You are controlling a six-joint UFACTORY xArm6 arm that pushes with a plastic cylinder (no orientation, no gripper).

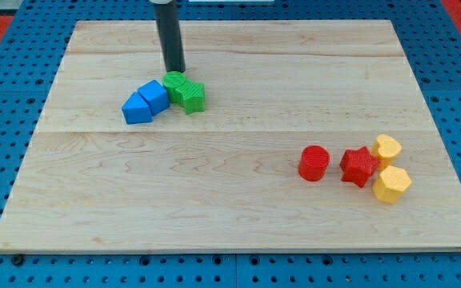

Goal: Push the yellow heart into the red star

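The yellow heart (387, 149) lies at the view's right and touches the upper right side of the red star (359, 166). A yellow hexagon (391, 185) touches the star's lower right side. My tip (175, 70) is far off at the view's upper left, just above the green blocks, well apart from the heart and the star.
A red cylinder (314, 162) stands just left of the red star. Near my tip lie a green cylinder (173, 82), a green star (189, 95), a blue cube (154, 97) and a blue triangular block (136, 108), bunched together on the wooden board (238, 208).
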